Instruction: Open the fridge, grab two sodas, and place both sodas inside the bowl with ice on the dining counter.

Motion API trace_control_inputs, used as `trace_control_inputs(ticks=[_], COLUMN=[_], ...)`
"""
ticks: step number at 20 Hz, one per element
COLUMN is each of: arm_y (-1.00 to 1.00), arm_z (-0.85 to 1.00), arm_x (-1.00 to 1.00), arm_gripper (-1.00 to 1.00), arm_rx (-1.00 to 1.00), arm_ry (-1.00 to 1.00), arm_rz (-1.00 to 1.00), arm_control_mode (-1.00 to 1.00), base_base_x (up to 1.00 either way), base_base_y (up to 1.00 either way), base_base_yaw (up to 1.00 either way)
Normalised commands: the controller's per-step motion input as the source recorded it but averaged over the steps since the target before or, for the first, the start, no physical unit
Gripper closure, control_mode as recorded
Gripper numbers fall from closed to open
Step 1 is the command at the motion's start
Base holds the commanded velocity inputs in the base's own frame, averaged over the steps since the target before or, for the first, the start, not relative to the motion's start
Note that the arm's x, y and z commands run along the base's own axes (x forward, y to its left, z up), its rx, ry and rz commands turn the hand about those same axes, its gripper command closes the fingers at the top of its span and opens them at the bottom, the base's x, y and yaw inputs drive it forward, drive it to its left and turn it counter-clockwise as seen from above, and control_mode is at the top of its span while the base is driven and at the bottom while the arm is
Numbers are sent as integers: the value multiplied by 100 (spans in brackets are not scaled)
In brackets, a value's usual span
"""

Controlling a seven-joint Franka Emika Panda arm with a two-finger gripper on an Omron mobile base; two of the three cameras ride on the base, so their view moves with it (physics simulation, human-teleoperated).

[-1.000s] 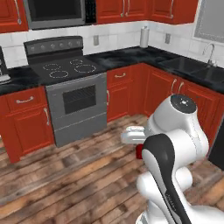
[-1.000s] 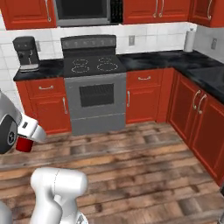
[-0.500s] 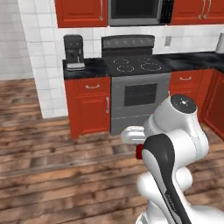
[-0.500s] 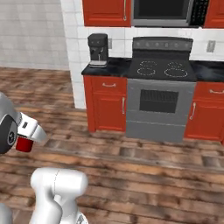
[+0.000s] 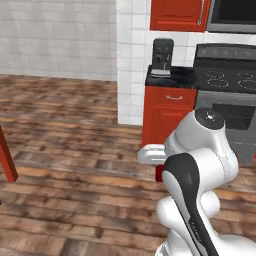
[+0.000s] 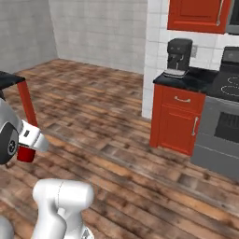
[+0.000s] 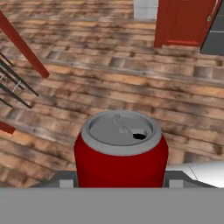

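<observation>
You see the claw [image 7: 120,183] gripping the red soda can [image 7: 120,148], carried above the wooden floor [image 7: 131,78]. I judge one soda is fetched; placing it and fetching the second remain.

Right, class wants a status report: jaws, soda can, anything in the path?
Gripper shut on red soda can, can upright. Wood floor ahead; red leg off to one side.
</observation>
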Motion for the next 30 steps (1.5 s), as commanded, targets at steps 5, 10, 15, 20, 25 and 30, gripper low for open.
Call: trace_control_inputs(ticks=[5,10,15,20,25,30], arm_y=[0,0,0,0,0,0], arm_z=[0,0,0,0,0,0], arm_x=[0,0,0,0,0,0], arm_gripper=[100,100,100,100,100,100], arm_rx=[0,0,0,0,0,0], arm_ry=[0,0,0,0,0,0], arm_rz=[0,0,0,0,0,0], arm_control_mode=[100,100,100,100,100,100], base_base_x=[1,5,33,67,70,77], base_base_y=[27,14,-19,-68,-79,-85], base_base_yaw=[60,58,49,37,31,26])
